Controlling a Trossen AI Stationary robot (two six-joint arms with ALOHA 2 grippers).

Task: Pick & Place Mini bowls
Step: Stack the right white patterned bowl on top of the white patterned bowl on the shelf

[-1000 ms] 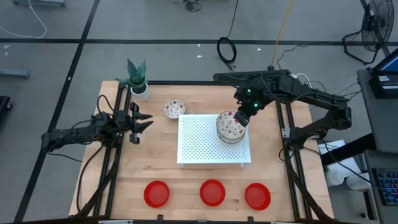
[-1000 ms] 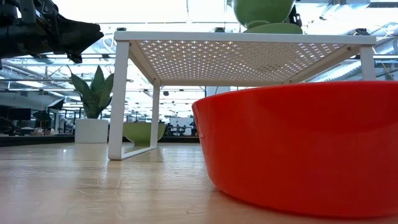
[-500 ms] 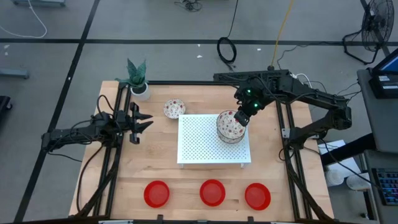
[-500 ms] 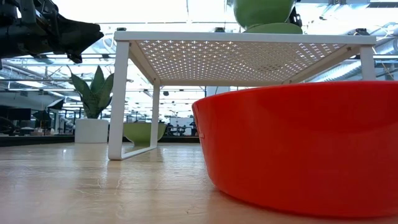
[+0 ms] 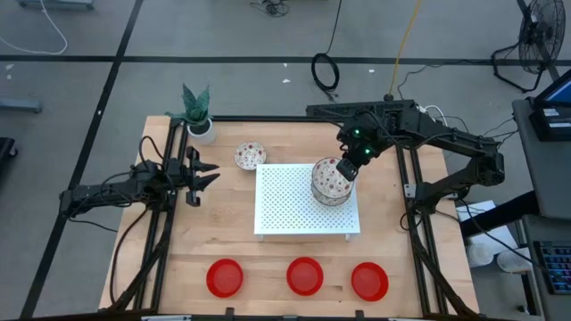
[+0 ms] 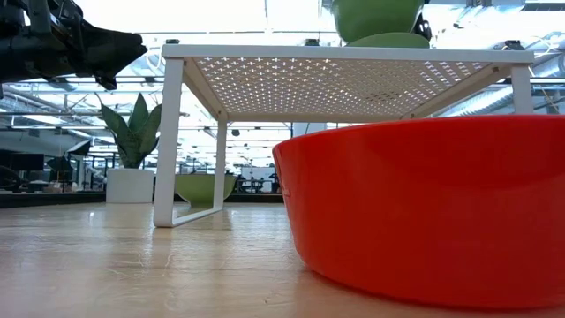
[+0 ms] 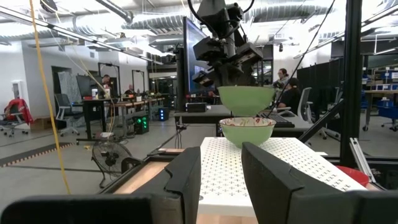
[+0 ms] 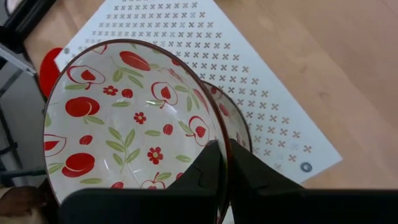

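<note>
Bowls sit in three places on my table (image 5: 223,241). My right gripper (image 5: 348,169) hangs over the far right part of the white perforated board (image 5: 285,205), its fingers pinched shut on the rim of a patterned bowl (image 8: 130,118), white inside with red fruit and green leaves. That held bowl hovers just above a second patterned bowl (image 7: 247,131), which rests on the board; in my left wrist view a thin gap shows between the two, the upper one level, with its green outside facing the camera. In my right wrist view the lower bowl's rim peeks out from under the held one.

A third patterned bowl (image 5: 251,156) lies on the bare wood just off the board's far left corner, near the potted plant (image 5: 197,111) at the table's far left corner. Three red bowls stand in a row along the near edge, well apart from each other: one on the left (image 5: 225,277), one in the middle (image 5: 305,275), one on the right (image 5: 369,281). One of them fills the low view's foreground, though I cannot tell which.

My left gripper (image 5: 207,175) waits above the table's left edge, well apart from every bowl, its fingers (image 7: 186,177) parted and holding nothing.
</note>
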